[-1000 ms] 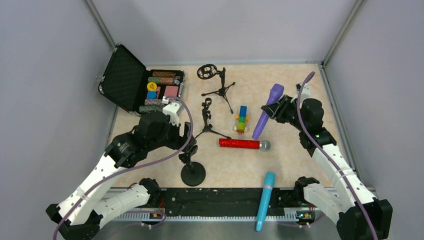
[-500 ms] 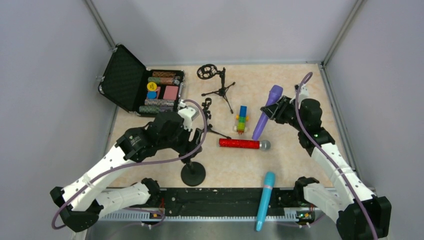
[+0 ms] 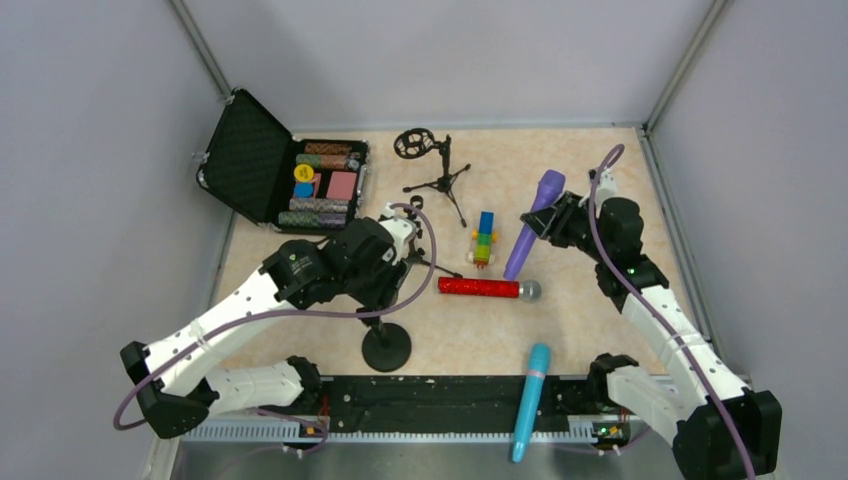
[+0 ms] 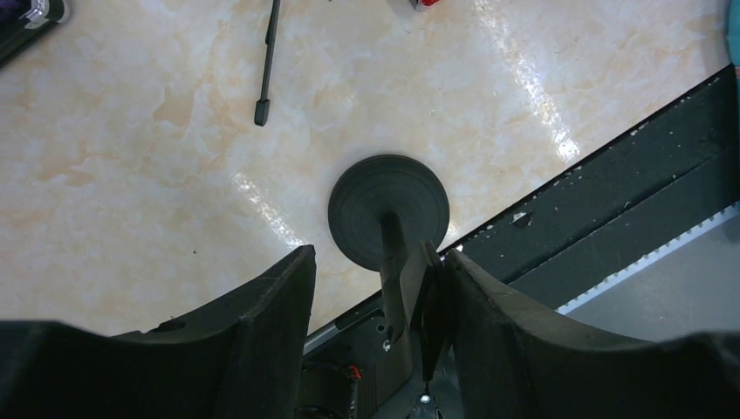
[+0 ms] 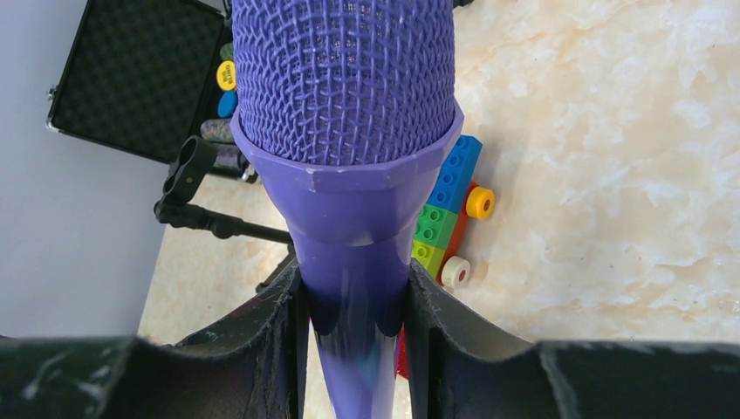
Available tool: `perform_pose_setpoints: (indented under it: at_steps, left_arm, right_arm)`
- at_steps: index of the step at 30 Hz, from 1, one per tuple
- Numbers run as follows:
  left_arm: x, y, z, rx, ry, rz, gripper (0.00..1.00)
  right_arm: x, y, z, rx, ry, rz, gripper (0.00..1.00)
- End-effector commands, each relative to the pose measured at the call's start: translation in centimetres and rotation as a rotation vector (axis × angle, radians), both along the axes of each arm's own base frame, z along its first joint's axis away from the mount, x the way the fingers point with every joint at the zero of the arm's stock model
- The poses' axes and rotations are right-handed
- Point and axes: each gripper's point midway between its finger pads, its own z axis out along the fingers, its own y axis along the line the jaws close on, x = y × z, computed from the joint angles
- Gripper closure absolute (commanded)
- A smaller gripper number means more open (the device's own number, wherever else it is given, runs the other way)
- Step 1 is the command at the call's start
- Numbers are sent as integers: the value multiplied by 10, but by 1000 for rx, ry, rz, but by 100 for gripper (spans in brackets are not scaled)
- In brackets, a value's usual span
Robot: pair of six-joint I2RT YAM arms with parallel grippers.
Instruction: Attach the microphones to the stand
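Observation:
The purple microphone (image 3: 521, 250) hangs tilted over the table with my right gripper (image 3: 543, 222) shut on its handle. In the right wrist view its mesh head (image 5: 345, 96) fills the top, and the right gripper (image 5: 353, 278) pinches the neck. The glittery red microphone (image 3: 480, 288) lies flat mid-table. The cyan microphone (image 3: 531, 398) lies across the black front strip. A black round-base stand (image 3: 386, 349) is upright near the front, with my left gripper (image 3: 383, 300) over it. From the left wrist, the stand's post and clip (image 4: 408, 284) rise between the left gripper's (image 4: 377, 257) open jaws; the right finger touches the clip, the left stays apart.
Two black tripod stands (image 3: 440, 172) (image 3: 415, 243) are set up behind the middle. A multicoloured block toy (image 3: 484, 238) lies between them and the purple microphone. An open black case of chips (image 3: 300, 180) sits at the back left. Grey walls close in three sides.
My left arm has swung right and forward over the round-base stand, and its jaws have narrowed around the post. The right arm and purple microphone have stayed put.

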Motion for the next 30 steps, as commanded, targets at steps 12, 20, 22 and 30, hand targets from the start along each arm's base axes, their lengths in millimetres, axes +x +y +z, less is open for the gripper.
perform_pose_setpoints:
  at_steps: [12,20,22,30]
  left_arm:
    - [0,-3,6,87,23,-95,72]
    - [8,-21,15,59,-9,-188,100]
    - [12,-24,19,65,-27,-220,100]
    - [24,-57,35,19,-84,-365,100]
  right_arm:
    - [10,-4,21,-43,-82,-2,100]
    - [8,-2,28,-42,-91,12,100]
    - [7,-1,33,-40,-100,16,100]
    - [7,-1,41,-38,-118,19,100]
